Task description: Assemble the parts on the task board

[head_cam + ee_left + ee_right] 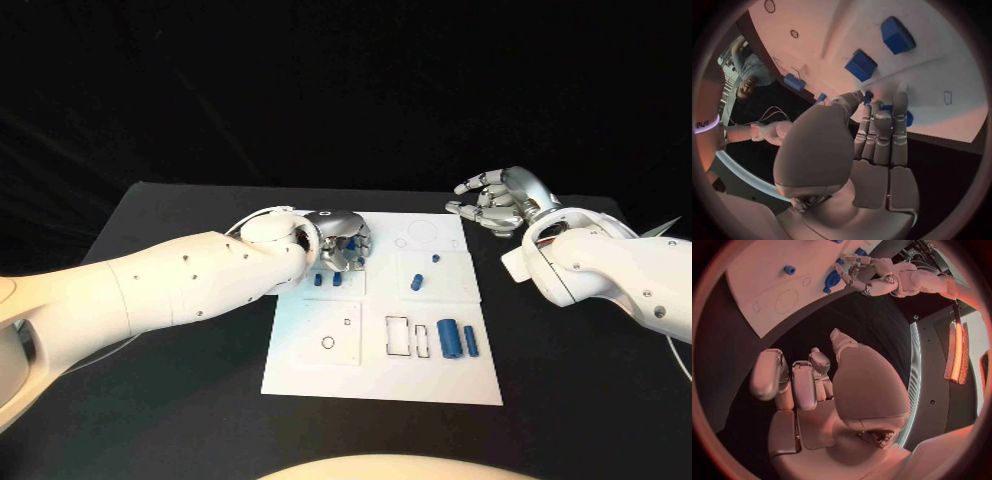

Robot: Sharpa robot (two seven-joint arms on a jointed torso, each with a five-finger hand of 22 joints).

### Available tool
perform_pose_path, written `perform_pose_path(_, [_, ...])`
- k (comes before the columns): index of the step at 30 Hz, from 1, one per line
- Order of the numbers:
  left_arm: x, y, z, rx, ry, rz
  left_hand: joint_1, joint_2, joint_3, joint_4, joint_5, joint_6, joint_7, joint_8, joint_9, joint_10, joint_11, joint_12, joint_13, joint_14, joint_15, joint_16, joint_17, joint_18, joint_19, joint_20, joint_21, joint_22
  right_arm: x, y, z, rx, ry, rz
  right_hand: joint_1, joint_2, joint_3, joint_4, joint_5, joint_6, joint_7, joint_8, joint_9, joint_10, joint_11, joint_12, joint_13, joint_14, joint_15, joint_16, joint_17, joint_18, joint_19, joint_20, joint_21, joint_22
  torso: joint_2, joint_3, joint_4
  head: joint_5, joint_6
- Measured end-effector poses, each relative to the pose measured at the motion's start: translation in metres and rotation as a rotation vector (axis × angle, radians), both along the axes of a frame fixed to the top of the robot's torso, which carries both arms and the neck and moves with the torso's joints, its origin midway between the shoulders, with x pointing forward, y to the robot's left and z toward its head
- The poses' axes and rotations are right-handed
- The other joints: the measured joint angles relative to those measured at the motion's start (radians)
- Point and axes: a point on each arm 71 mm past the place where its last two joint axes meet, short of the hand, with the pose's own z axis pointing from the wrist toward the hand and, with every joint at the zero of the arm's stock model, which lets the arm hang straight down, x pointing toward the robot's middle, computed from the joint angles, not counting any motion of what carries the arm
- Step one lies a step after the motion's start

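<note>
**Head view: left hand over the board's far-left corner**

We see our left hand [340, 240], fingers [900, 107] curled down, grip uncertain, over small parts [327, 282] on the task board [382, 380]. Right hand [502, 203] hovers empty, fingers apart, at two o'clock, farther away.

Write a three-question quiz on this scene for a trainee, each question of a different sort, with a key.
1. True or false: the right hand rests on the task board.
2. Which hand has its fingers over the far left part of the board? A. left hand B. right hand C. both
3. Fill in: the two largest blue parts lie side by side near the board's ____ edge, seen from the head view.

Key
1. False: it is held off the board, past its far right corner, fingers curled with nothing in them.
2. A: its fingers reach down among small blue pieces there.
3. Right.
</note>
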Motion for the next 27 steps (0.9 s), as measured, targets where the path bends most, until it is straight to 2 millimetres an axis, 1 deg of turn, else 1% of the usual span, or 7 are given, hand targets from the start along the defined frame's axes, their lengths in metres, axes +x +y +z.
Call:
perform_pose_path(6, [0.0004,-0.0012,-0.0003,0.002,0.001,0.002,0.004,0.004,0.022,-0.008,0.000,0.012,0.001,-0.003,-0.010,0.017,-0.001,-0.004,-0.008,0.001,0.002,0.009,-0.003,0.000,0.000,0.000,0.015,0.015,0.0000,0.0001,0.0000,0.000,0.000,0.001,0.000,0.000,0.000,0.000,0.000,0.000,0.000,0.000,0.000,0.000,0.000,0.000,0.000,0.000,0.000,0.000,0.000,0.000,0.000,0.000,0.000,0.000,-0.001,-0.0005,0.0009,-0.002,-0.001])
perform_pose_path(8, [0.0002,-0.0020,-0.0004,0.004,0.003,0.001,0.009,0.009,0.034,-0.015,0.000,0.019,0.000,-0.003,-0.014,0.025,-0.006,-0.004,-0.011,0.001,0.002,0.015,-0.006,0.000,0.000,0.000,0.026,0.024,0.0000,0.0002,0.0000,0.000,0.000,0.001,0.000,0.000,0.000,0.000,0.000,0.000,0.000,0.000,0.000,0.000,0.000,0.000,0.000,0.000,0.000,0.000,0.000,0.000,0.000,0.000,0.000,0.000,-0.001,-0.0006,0.0010,-0.002,-0.002])
perform_pose_path(11, [0.0000,-0.0029,-0.0008,0.007,0.007,-0.001,0.010,0.010,0.051,-0.026,0.000,0.036,-0.001,-0.003,-0.019,0.050,-0.010,-0.004,-0.014,0.011,-0.008,0.032,0.001,0.000,0.014,-0.007,0.050,0.050,0.0000,0.0003,0.0000,0.000,0.000,0.001,0.000,0.000,0.000,0.000,0.000,0.000,0.000,0.000,0.000,0.000,0.000,0.000,0.000,0.000,0.000,0.000,0.000,0.000,0.000,0.000,0.000,0.000,-0.001,-0.0012,0.0016,-0.003,-0.002])
perform_pose_path(13, [-0.0001,-0.0033,-0.0010,0.008,0.010,-0.002,0.015,0.015,0.062,-0.037,0.000,0.049,-0.001,-0.003,-0.022,0.061,-0.014,-0.004,-0.014,0.017,-0.010,0.041,0.007,0.000,0.018,-0.011,0.066,0.067,0.0000,0.0005,0.0000,0.000,-0.001,0.001,0.000,0.000,0.000,0.000,0.000,0.000,0.000,0.000,0.000,0.000,0.000,0.000,0.000,0.000,0.000,0.000,0.000,0.000,0.000,0.000,0.000,0.000,-0.001,-0.0017,0.0020,-0.003,-0.002])
perform_pose_path(19, [0.0002,-0.0053,-0.0010,0.012,0.014,-0.005,0.015,0.015,0.071,-0.047,0.000,0.054,-0.003,-0.008,-0.028,0.080,-0.019,-0.004,-0.015,0.030,-0.013,0.056,0.024,0.000,0.029,-0.011,0.091,0.097,0.0002,0.0013,0.0000,0.001,-0.001,0.003,0.000,0.000,0.000,0.000,0.000,0.000,0.000,0.000,0.000,0.000,0.000,0.000,0.000,0.000,0.000,0.000,0.000,0.000,0.000,0.000,0.000,0.000,-0.001,-0.0023,0.0025,-0.001,-0.003])
perform_pose_path(25, [0.0004,-0.0070,-0.0011,0.014,0.017,-0.006,0.015,0.015,0.074,-0.049,-0.004,0.054,-0.003,-0.008,-0.029,0.080,-0.020,-0.004,-0.014,0.033,-0.016,0.060,0.025,0.000,0.032,-0.014,0.092,0.102,0.0002,0.0018,0.0000,0.001,-0.001,0.004,0.000,0.000,0.000,0.000,0.000,0.000,0.000,0.001,0.000,0.000,0.000,0.000,0.000,0.000,0.000,0.000,0.000,0.000,0.000,0.000,0.000,0.000,-0.001,-0.0022,0.0020,-0.001,-0.005])
perform_pose_path(27, [0.0005,-0.0071,-0.0010,0.015,0.018,-0.006,0.015,0.015,0.077,-0.052,-0.004,0.057,-0.005,-0.008,-0.031,0.080,-0.020,-0.003,-0.013,0.033,-0.016,0.061,0.027,0.000,0.032,-0.014,0.096,0.104,0.0002,0.0018,0.0000,0.001,-0.001,0.004,0.000,0.000,0.000,0.000,0.000,0.000,0.000,0.005,-0.001,0.000,0.000,0.000,0.000,0.004,-0.004,0.000,0.001,0.000,0.000,0.000,0.000,0.000,-0.001,-0.0020,0.0019,0.000,-0.005])
